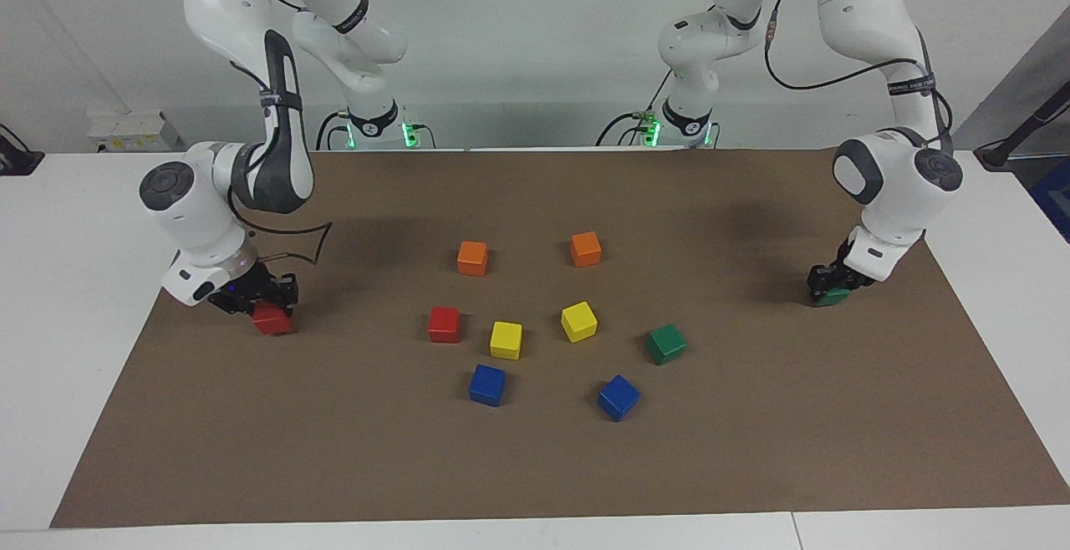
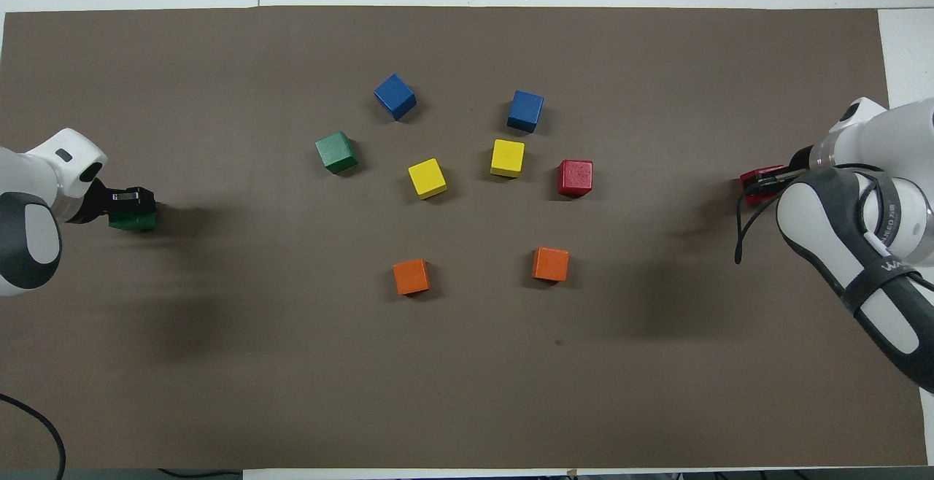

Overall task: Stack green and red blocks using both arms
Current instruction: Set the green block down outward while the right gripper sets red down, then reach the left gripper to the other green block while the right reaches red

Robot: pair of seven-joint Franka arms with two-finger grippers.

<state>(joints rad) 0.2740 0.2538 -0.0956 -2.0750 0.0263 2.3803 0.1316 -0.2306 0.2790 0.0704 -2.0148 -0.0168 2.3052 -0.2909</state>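
Bending low at the wrist, the right gripper (image 1: 266,299) sits with its fingers clamped on a red block (image 1: 272,318) at its own end of the brown mat (image 1: 535,466), while the left gripper (image 1: 832,282) (wrist tilted likewise) grips a green block (image 1: 829,297) at the mat's left-arm end. The other red block (image 1: 444,324) and other green block (image 1: 666,343) lie well apart from either set of fingers, mid-mat. All are smooth, matte cubes with crisp edges.
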